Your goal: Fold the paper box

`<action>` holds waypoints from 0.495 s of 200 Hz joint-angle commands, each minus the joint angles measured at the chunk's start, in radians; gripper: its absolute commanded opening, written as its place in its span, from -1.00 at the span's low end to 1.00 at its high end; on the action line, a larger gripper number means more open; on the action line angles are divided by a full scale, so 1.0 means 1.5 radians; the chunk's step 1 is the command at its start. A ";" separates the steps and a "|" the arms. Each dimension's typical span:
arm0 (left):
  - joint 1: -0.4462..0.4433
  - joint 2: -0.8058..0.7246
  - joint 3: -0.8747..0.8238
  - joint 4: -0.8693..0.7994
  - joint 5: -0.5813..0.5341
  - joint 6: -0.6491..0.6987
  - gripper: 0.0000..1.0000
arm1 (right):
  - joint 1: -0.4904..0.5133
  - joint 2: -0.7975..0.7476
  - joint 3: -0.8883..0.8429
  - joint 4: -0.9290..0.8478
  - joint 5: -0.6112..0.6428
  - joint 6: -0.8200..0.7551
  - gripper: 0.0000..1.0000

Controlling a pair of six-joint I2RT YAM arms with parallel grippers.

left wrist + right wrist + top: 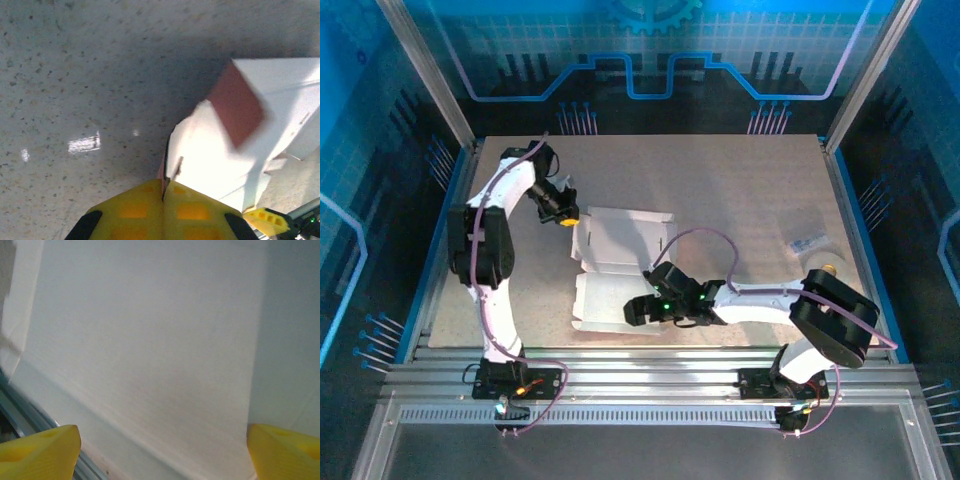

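The paper box (620, 262) lies unfolded mid-table, pale inner face up, creased into panels and flaps. My left gripper (567, 218) is at its left edge. In the left wrist view, that gripper (165, 192) is shut on the thin edge of a box flap (210, 160), and a pink outer face (235, 105) stands turned up beyond. My right gripper (638, 310) hovers over the box's near panel. In the right wrist view, it (162, 455) is open, its yellow fingertips (42, 450) wide apart above the pale panel (150, 340), with nothing between them.
A small pale roll (810, 245) sits at the table's right side. The aluminium rail (650, 365) runs along the near edge, just past the box's near panel, and shows as a grey strip (17, 412) in the right wrist view. Enclosure walls stand on both sides.
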 commanded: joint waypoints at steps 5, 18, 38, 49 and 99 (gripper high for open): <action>-0.015 -0.078 -0.058 0.113 0.021 -0.028 -1.00 | 0.015 -0.009 0.015 -0.063 -0.022 -0.025 0.39; -0.026 -0.102 -0.095 0.160 0.012 -0.036 -1.00 | 0.016 -0.004 0.019 -0.066 -0.019 -0.022 0.18; -0.052 -0.135 -0.147 0.224 -0.016 -0.042 -1.00 | 0.022 0.006 0.034 -0.081 -0.001 -0.017 -0.11; -0.065 -0.154 -0.174 0.258 -0.035 -0.042 -1.00 | 0.025 0.011 0.042 -0.089 0.010 -0.015 -0.20; -0.130 -0.225 -0.263 0.363 -0.096 -0.043 -0.99 | 0.020 0.058 0.079 -0.108 0.041 -0.008 -0.57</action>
